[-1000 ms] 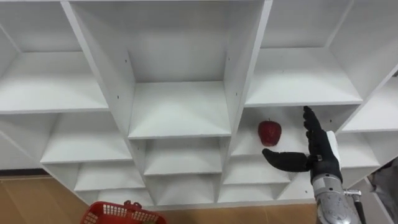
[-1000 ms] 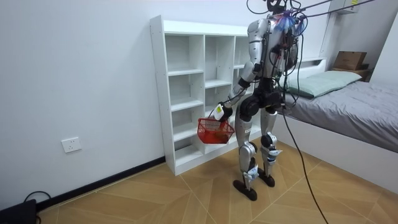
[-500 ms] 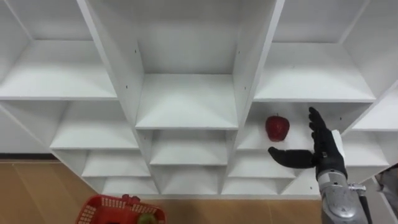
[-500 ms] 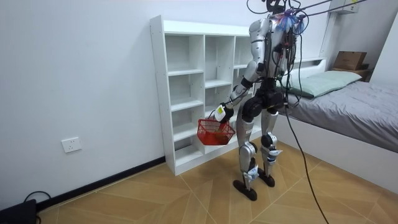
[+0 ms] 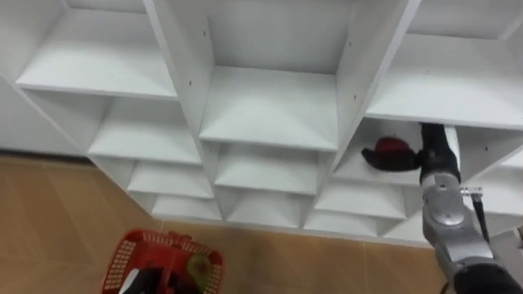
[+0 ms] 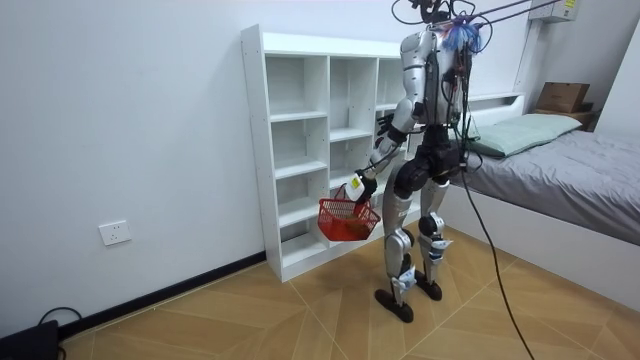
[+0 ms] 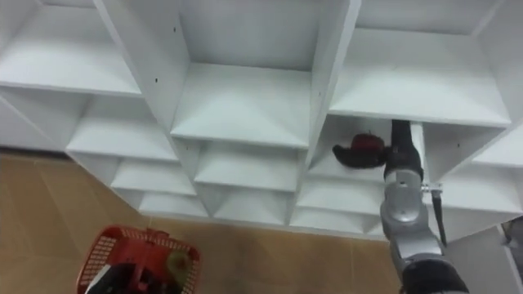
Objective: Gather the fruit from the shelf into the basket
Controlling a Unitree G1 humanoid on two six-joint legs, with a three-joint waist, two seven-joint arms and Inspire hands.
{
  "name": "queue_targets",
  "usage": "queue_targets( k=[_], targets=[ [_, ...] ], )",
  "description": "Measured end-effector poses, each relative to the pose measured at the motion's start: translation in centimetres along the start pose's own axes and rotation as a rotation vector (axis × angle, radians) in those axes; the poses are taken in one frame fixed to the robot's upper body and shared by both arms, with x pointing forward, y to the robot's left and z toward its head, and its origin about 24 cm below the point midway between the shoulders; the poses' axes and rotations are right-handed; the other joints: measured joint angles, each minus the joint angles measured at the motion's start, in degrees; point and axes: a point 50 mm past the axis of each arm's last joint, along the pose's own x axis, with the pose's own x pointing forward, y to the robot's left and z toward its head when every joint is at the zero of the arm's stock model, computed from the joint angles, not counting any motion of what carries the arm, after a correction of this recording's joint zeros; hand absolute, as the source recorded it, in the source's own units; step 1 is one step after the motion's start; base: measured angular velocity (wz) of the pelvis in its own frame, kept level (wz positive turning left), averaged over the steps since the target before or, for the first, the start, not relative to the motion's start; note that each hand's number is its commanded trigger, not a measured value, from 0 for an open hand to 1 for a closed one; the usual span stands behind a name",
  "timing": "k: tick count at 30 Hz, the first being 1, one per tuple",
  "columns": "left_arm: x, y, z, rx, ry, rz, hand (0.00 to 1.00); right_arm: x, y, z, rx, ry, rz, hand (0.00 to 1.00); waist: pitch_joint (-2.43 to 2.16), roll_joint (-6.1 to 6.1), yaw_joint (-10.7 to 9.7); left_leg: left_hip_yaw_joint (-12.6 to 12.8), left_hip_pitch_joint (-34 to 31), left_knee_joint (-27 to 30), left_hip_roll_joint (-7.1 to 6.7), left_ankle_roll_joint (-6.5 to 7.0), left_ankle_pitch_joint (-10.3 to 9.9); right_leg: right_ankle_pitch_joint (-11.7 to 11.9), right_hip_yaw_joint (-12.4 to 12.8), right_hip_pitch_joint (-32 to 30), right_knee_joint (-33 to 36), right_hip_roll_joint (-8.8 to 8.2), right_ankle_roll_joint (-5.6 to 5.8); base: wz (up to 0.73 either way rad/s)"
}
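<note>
Right robot hand (image 5: 434, 149) reaching for apple (image 5: 395, 147) between closet (image 5: 270, 106) compartment walls, left robot hand (image 6: 355, 186) gripping basket (image 5: 163, 238)

Before me a white closet (image 6: 300, 150) of open compartments stands against a plain white wall (image 6: 120, 120). The floor (image 6: 250, 320) is light wood laid in herringbone. A dark baseboard (image 6: 180, 290) runs along the wall, with a white socket (image 6: 115, 233) above it. At the room view's right is a bed (image 6: 580, 170) with a grey cover and a pale green pillow (image 6: 520, 128).
</note>
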Motion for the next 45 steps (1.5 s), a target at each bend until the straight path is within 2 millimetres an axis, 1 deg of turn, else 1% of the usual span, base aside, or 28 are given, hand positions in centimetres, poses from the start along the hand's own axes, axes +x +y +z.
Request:
queue_targets(
  k=[1, 2, 4, 6, 9, 11, 12, 13, 14, 16, 20, 25, 26, 29, 31, 34, 38, 45],
  targets=[
    [0.1, 0.0, 0.1, 0.004, 0.001, -0.001, 1.0, 0.1, 0.0, 0.1, 0.002, -0.002, -0.011, 0.0, 0.16, -0.15, 0.1, 0.0, -0.3, 0.3, 0.02, 0.0, 0.0, 0.0, 0.0, -0.3, 0.3, -0.14, 0.0, 0.0],
    [0.2, 0.0, 0.3, 0.015, 0.0, -0.004, 1.0, 0.2, -0.1, 0.3, 0.007, -0.004, -0.017, 0.0, 0.42, -0.41, 0.5, 0.0, -0.7, 0.5, 0.03, 0.0, 0.0, -0.1, -0.1, -0.7, 0.8, -0.56, 0.0, 0.04],
    [0.4, 0.0, 0.8, 0.041, -0.016, -0.015, 1.0, 0.4, -0.2, 0.6, 0.023, -0.008, -0.035, 0.0, 0.88, -0.89, 0.9, 0.0, -2.1, 1.6, 0.09, 0.03, 0.0, -0.2, -0.1, -1.8, 1.2, -0.66, -0.06, 0.04],
    [0.7, -0.1, 1.4, 0.052, -0.028, -0.023, 1.0, 0.7, -0.6, 0.8, 0.03, -0.012, -0.051, 0.0, 1.15, -1.04, 1.2, -0.3, -4.2, 2.9, 0.08, 0.12, -0.1, -0.2, -0.4, -3.4, 2.0, -0.8, -0.14, 0.09],
    [0.8, -0.1, 1.6, 0.062, -0.022, -0.026, 1.0, 0.8, -1.0, 0.9, 0.023, -0.012, -0.07, 0.0, 1.21, -1.11, 2.1, -0.4, -6.4, 4.8, 0.12, 0.35, -0.4, -0.3, -0.3, -5.4, 3.5, -0.82, -0.23, 0.05],
    [0.9, 0.1, 1.7, 0.067, -0.024, -0.021, 1.0, 0.9, -1.2, 1.1, 0.018, -0.019, -0.094, 0.0, 1.35, -1.35, 2.8, -0.2, -8.0, 5.7, 0.03, 0.39, -0.5, -0.7, 0.0, -7.1, 5.1, -0.9, -0.28, 0.0],
    [0.9, 0.1, 1.7, 0.068, -0.024, -0.019, 1.0, 0.9, -1.2, 1.1, 0.017, -0.021, -0.099, 0.0, 1.38, -1.39, 3.0, -0.2, -8.2, 6.1, 0.02, 0.4, -0.5, -0.7, 0.0, -7.4, 5.4, -0.96, -0.32, 0.0],
    [0.8, 0.2, 1.7, 0.072, -0.021, -0.018, 1.0, 1.0, -1.1, 1.3, 0.006, -0.028, -0.106, 0.0, 1.45, -1.5, 3.0, -0.2, -8.7, 6.4, -0.03, 0.4, -0.5, -0.9, 0.0, -8.0, 6.2, -1.41, -0.39, 0.0],
    [0.9, 0.4, 1.7, 0.076, -0.021, -0.014, 1.0, 1.3, -1.1, 1.6, -0.006, -0.035, -0.116, 0.0, 1.64, -1.77, 3.0, -0.2, -9.2, 6.9, -0.11, 0.4, -0.5, -1.2, 0.0, -8.8, 6.9, -1.76, -0.52, 0.0],
    [0.9, 0.7, 1.8, 0.081, -0.021, -0.007, 1.0, 1.6, -1.2, 2.2, -0.016, -0.049, -0.133, 0.0, 1.79, -2.02, 3.1, -0.3, -10.4, 7.4, -0.09, 0.35, -0.5, -1.4, 0.0, -10.1, 7.9, -1.87, -0.69, 0.02],
    [1.0, 0.9, 2.0, 0.084, -0.015, 0.007, 1.0, 2.3, -1.7, 3.6, -0.018, -0.089, -0.181, 0.0, 1.82, -2.01, 3.3, -0.1, -14.3, 10.2, 0.04, 0.27, -0.7, -1.8, 0.1, -14.1, 10.7, -2.23, -1.21, -0.01],
    [1.2, 0.9, 2.6, 0.085, -0.023, 0.007, 1.0, 2.4, -1.8, 3.7, -0.019, -0.089, -0.183, 0.0, 1.99, -1.44, 3.4, 0.0, -16.8, 12.3, 0.11, 0.24, -1.1, -2.3, -0.1, -16.6, 13.0, -2.73, -1.57, 0.0],
    [1.3, 0.9, 2.8, 0.085, -0.024, 0.007, 1.0, 2.4, -1.8, 3.7, -0.02, -0.09, -0.183, 0.0, 2.15, -1.18, 3.6, 0.1, -17.3, 12.8, 0.16, 0.24, -1.2, -2.4, 0.0, -17.2, 13.5, -2.78, -1.62, -0.03],
    [1.5, 0.9, 3.2, 0.086, -0.032, 0.007, 1.0, 2.4, -1.9, 3.4, -0.029, -0.075, -0.186, 0.0, 2.15, -1.06, 4.3, 0.4, -18.3, 13.2, 0.17, 0.23, -1.3, -2.6, 0.3, -18.6, 14.5, -2.98, -1.76, -0.03],
    [1.5, 0.9, 3.3, 0.087, -0.035, 0.008, 1.0, 2.4, -2.2, 3.0, -0.04, -0.058, -0.189, 0.0, 2.09, -0.93, 4.6, 0.4, -18.3, 13.2, 0.21, 0.2, -1.3, -2.6, 0.3, -18.6, 14.5, -2.95, -1.81, 0.0],
    [1.5, 0.7, 3.3, 0.1, -0.028, -0.001, 1.0, 2.5, -2.6, 2.9, -0.05, -0.053, -0.194, 0.0, 2.04, -0.67, 4.7, 0.4, -18.3, 12.9, 0.16, 0.16, -1.2, -2.6, 0.3, -18.6, 14.3, -2.95, -1.82, 0.0],
    [1.6, 0.4, 3.2, 0.115, -0.02, -0.012, 1.0, 2.5, -2.7, 2.7, -0.058, -0.037, -0.196, 0.0, 2.02, -0.67, 4.6, 0.5, -18.1, 12.1, 0.12, 0.08, -1.0, -2.6, 0.4, -18.5, 13.7, -2.83, -1.82, 0.0],
    [1.7, 0.5, 3.5, 0.115, -0.012, -0.006, 1.0, 2.5, -2.7, 2.4, -0.07, -0.007, -0.196, 0.0, 2.0, -0.71, 4.4, 0.6, -17.9, 11.2, 0.06, 0.01, -1.0, -2.6, 0.5, -18.6, 13.1, -2.77, -1.8, 0.0]
  ],
)
